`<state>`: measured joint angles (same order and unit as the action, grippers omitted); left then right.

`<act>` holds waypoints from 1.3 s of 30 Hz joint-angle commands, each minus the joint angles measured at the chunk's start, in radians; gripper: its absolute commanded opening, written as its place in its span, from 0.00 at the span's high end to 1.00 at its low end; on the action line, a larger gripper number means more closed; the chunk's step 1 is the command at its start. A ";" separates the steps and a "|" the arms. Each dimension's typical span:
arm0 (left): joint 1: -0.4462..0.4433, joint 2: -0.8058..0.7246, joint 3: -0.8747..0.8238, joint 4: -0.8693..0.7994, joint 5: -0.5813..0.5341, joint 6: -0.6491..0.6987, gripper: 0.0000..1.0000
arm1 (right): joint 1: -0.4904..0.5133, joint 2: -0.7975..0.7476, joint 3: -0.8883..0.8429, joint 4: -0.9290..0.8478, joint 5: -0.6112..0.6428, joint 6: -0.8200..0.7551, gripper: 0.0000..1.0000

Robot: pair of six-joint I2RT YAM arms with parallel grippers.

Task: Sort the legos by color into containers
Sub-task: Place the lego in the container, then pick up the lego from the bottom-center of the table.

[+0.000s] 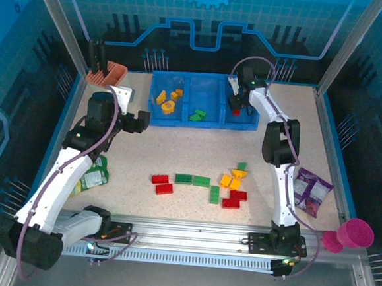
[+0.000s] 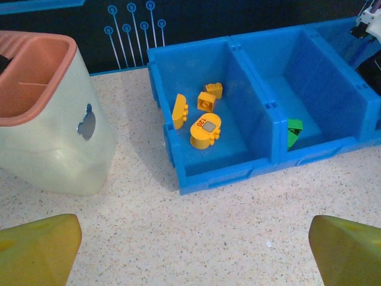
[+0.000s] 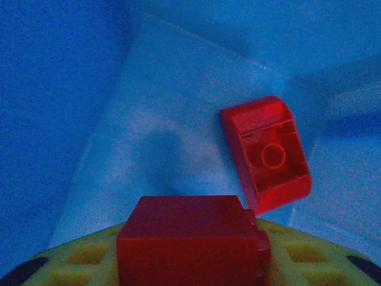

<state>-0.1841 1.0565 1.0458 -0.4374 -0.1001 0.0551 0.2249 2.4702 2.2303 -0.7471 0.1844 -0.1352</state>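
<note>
2 white-and-black arms (image 1: 66, 173), purple cables (image 1: 254, 58), yellow claw fingers (image 2: 36, 250)

place: robot lab cell | cues: aluminium frame posts (image 1: 58, 20), blue printed wall panels (image 1: 267, 16), speckled table (image 1: 177, 148), mounting rail (image 1: 191, 230)

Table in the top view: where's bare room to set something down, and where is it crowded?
The widest free patch is the strip between the blue tray and the loose legos. Another lies between the green packet and the leftmost red legos. It is crowded centre-front among those legos, and at the right between the right arm and the purple packet.
</note>
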 commanded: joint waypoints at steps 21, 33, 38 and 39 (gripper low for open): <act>0.027 -0.026 0.039 -0.031 0.055 0.008 0.01 | 0.146 -0.503 -0.325 0.074 -0.172 -0.135 0.40; 0.083 -0.179 0.003 -0.009 0.000 0.029 0.01 | 0.601 -0.652 -0.689 0.234 -0.346 -0.425 0.44; 0.090 -0.199 -0.020 0.004 -0.003 0.026 0.01 | 0.730 -0.576 -0.711 0.193 -0.273 -0.475 0.43; 0.092 -0.198 -0.023 0.007 0.000 0.022 0.01 | 0.740 -0.570 -0.724 0.206 -0.269 -0.475 0.43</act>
<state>-0.1062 0.8623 1.0477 -0.4572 -0.0891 0.0624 0.9333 1.8645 1.5333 -0.5236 -0.1081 -0.5606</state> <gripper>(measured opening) 0.991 0.565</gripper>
